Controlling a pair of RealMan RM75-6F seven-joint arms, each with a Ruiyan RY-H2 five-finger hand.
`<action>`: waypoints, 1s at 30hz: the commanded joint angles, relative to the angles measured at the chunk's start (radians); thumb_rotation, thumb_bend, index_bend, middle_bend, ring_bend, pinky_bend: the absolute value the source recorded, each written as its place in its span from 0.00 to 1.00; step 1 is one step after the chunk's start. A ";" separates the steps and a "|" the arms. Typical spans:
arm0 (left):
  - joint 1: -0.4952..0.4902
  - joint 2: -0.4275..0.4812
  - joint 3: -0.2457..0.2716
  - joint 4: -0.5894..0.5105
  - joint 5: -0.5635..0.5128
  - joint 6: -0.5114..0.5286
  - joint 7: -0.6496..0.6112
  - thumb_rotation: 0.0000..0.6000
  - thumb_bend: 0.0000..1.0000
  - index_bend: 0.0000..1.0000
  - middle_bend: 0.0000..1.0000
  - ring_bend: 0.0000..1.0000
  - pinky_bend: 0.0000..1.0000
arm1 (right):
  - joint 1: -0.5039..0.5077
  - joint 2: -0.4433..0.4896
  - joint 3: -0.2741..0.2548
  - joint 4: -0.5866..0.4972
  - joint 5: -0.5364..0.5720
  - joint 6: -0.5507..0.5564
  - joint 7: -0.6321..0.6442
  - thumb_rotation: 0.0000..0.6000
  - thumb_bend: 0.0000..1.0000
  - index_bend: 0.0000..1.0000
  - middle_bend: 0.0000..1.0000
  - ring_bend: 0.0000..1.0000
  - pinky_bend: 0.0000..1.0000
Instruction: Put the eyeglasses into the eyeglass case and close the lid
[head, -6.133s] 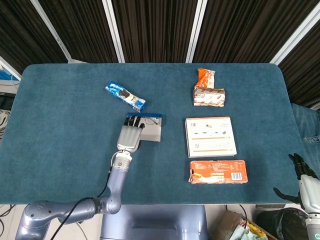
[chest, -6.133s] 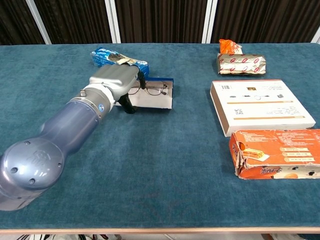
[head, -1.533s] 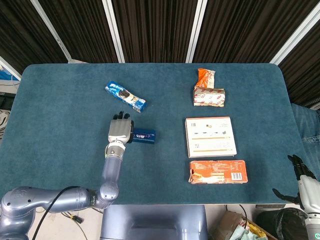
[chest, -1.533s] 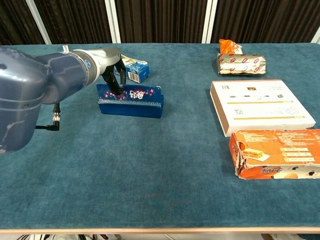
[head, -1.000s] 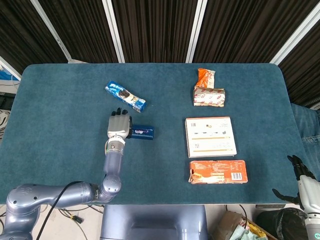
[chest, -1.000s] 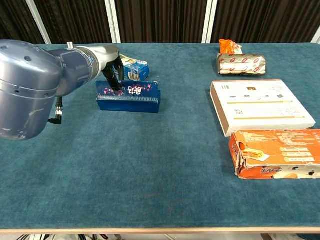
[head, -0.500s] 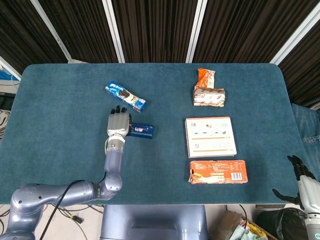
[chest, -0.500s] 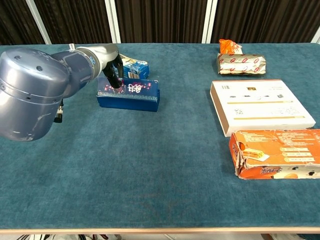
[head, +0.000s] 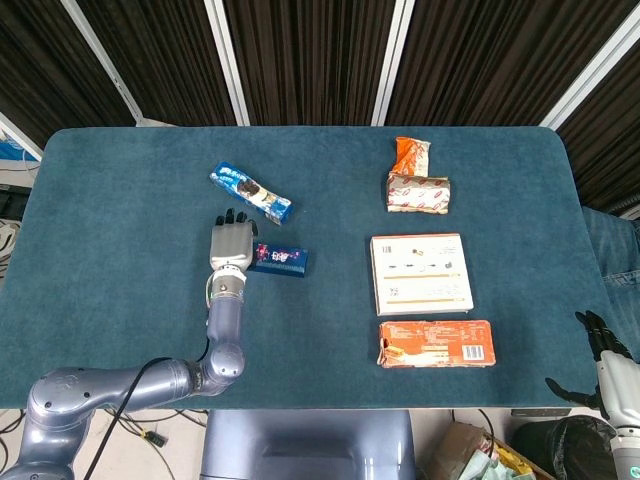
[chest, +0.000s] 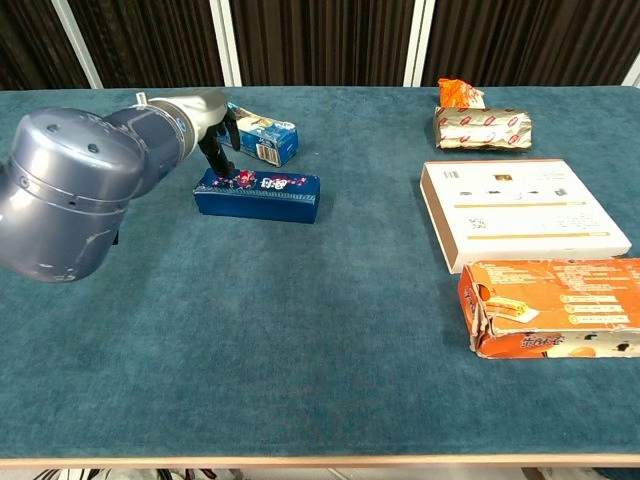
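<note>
On the bench (head: 120, 230), the eyeglass case (chest: 257, 193) lies left of centre, its lid down. My left hand (head: 229, 246) rests on the case's left end. Just behind the case lies a cookie pack (head: 250, 192). To the right, from back to front: a snack bag (head: 411, 154), a wrapped pack (chest: 482, 128), a flat box (head: 420, 273), a torn carton (chest: 550, 307). My right hand (head: 605, 352) hangs beyond the bench's front right corner.

L arm is reaching fwd over the table, L hand (head: 230, 246) facing palm down, fingertips (chest: 221, 160) pressing down. R hand (head: 605, 362) is hanging low at the near R edge, fingers spread, holding nothing.
</note>
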 joint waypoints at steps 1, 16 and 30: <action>0.001 -0.001 0.006 0.008 0.011 0.000 -0.004 1.00 0.42 0.12 0.15 0.02 0.12 | 0.000 0.000 0.001 0.000 0.000 0.001 0.000 1.00 0.25 0.10 0.06 0.12 0.16; 0.081 0.149 0.124 -0.230 0.145 0.052 0.020 1.00 0.27 0.07 0.08 0.00 0.04 | 0.000 -0.001 0.003 0.002 -0.001 0.005 0.003 1.00 0.25 0.10 0.06 0.12 0.16; 0.418 0.610 0.391 -0.738 0.624 0.225 -0.291 1.00 0.27 0.07 0.02 0.00 0.02 | 0.001 -0.017 0.004 0.026 -0.030 0.030 -0.023 1.00 0.26 0.10 0.06 0.12 0.16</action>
